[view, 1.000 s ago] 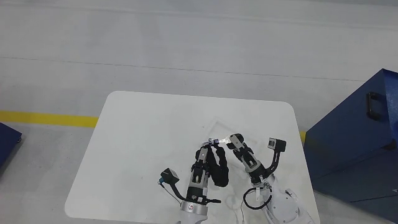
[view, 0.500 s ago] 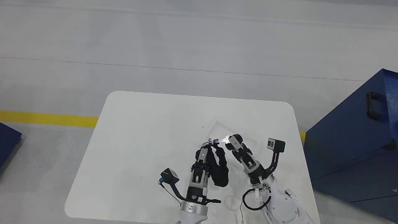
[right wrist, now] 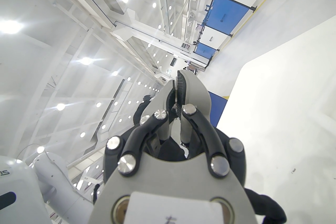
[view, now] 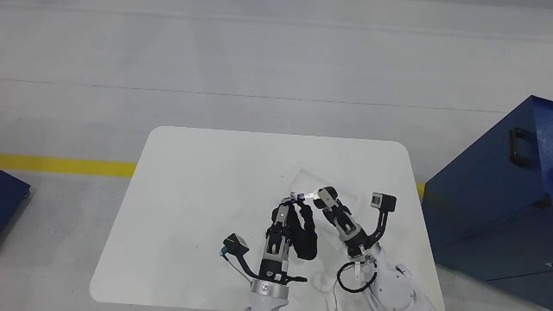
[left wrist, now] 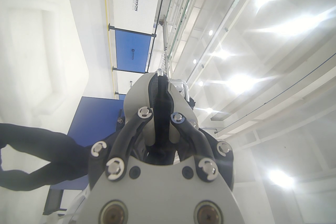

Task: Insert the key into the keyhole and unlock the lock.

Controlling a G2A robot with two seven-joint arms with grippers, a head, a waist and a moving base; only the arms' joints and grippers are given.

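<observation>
The left gripper point(view: 294, 199) and right gripper point(view: 322, 194) meet tip to tip well inside the table point(view: 199, 190) edges, toward its front right. The left is clamped on the lock point(left wrist: 182, 88) and the right is apparently pinching the key point(right wrist: 173, 93). Nothing has visibly moved since a second ago.

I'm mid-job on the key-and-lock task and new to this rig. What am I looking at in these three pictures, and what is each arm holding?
This is a two-armed robot at a white table. The top view looks down from a camera above the arms, which meet over the table's near side. The other two pictures come from cameras on the wrists, looking along the fingers toward the hall ceiling. The left gripper has its fingers pressed together; a shiny metal part shows just past them, and I cannot tell whether it is held. The right gripper is shut on a thin metal piece, probably the key.
</observation>
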